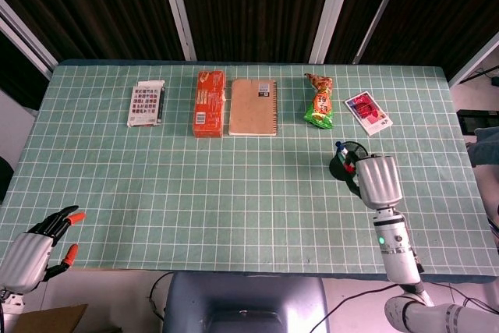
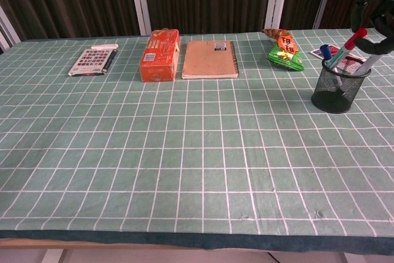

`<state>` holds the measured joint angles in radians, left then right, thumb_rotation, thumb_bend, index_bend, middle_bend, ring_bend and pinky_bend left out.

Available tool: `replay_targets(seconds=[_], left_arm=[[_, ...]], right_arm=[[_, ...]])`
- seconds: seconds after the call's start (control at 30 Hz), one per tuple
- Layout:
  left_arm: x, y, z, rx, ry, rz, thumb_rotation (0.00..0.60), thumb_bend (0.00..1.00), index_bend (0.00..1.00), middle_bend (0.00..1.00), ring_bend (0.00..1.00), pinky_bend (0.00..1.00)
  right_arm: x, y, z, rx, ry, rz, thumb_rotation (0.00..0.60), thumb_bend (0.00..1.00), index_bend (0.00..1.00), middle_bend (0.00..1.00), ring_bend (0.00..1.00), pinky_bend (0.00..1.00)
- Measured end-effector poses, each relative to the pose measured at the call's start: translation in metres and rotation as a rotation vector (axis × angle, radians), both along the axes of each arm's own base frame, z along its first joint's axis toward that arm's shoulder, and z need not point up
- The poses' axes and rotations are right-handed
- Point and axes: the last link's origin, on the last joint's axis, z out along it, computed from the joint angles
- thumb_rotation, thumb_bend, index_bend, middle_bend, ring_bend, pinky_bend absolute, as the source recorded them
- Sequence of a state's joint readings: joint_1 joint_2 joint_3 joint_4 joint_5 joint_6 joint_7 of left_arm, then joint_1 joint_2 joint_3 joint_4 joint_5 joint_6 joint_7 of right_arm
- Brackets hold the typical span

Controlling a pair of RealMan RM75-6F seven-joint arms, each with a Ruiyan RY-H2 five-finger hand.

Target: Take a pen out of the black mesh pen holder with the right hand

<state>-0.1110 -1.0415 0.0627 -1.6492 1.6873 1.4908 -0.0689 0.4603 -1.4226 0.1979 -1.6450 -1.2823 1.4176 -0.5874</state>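
Red-capped pen (image 2: 351, 42), pinched by the right hand (image 2: 374, 5) in chest view, rises above the pen holder (image 2: 338, 87); head view hides the pinch.

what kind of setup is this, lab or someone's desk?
Likely a robot test bench, not a desk: a green grid-lined mat covers the table, dark curtains hang behind, and items such as the brown spiral notebook sit in a staged row.

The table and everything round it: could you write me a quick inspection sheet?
Surface: green gridded mat.
Job's things: black mesh pen holder upright at the right; red-capped pen partly lifted out, blue-capped pen inside.
Clutter: card booklet, orange box, notebook, snack bag, red card.
Hands: right hand holds the red-capped pen; left hand off the near-left corner, holding nothing.
Cables: black ones below the near table edge.
Surroundings: dark curtains.
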Motion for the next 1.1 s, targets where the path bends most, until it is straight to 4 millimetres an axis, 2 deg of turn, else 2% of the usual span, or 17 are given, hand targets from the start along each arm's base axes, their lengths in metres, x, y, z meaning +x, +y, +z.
replay_targets(seconds=[0.17,0.37,0.53,0.9,1.0,1.1], left_arm=[[0.001,-0.001,0.000,0.000,0.003,-0.003,0.600,0.46,0.22,0.14,0.20,0.42],[0.001,-0.001,0.000,0.003,0.000,-0.001,0.600,0.46,0.22,0.14,0.20,0.42],[0.000,0.000,0.001,0.009,0.004,0.005,0.600,0.46,0.22,0.14,0.20,0.42],[0.000,-0.001,0.001,0.021,0.016,0.006,0.600,0.46,0.22,0.14,0.20,0.42],[0.000,-0.002,0.002,0.027,0.013,0.005,0.600,0.46,0.22,0.14,0.20,0.42],[0.000,-0.002,0.002,0.028,0.010,0.007,0.600,0.46,0.22,0.14,0.20,0.42]], right_arm=[[0.020,0.012,0.002,0.028,-0.082,0.086,0.600,0.93,0.85,0.94,1.00,0.99],[0.025,0.007,-0.013,0.117,-0.166,0.119,0.600,0.93,0.85,0.94,1.00,0.99],[0.024,-0.004,-0.031,0.214,-0.264,0.130,0.600,0.93,0.85,0.94,1.00,0.99],[0.022,-0.036,-0.076,0.459,-0.598,0.117,0.600,0.93,0.84,0.94,1.00,0.98],[0.014,-0.043,-0.086,0.514,-0.648,0.089,0.600,0.93,0.83,0.94,1.00,0.96],[0.003,-0.047,-0.090,0.539,-0.625,0.056,0.600,0.89,0.78,0.94,1.00,0.92]])
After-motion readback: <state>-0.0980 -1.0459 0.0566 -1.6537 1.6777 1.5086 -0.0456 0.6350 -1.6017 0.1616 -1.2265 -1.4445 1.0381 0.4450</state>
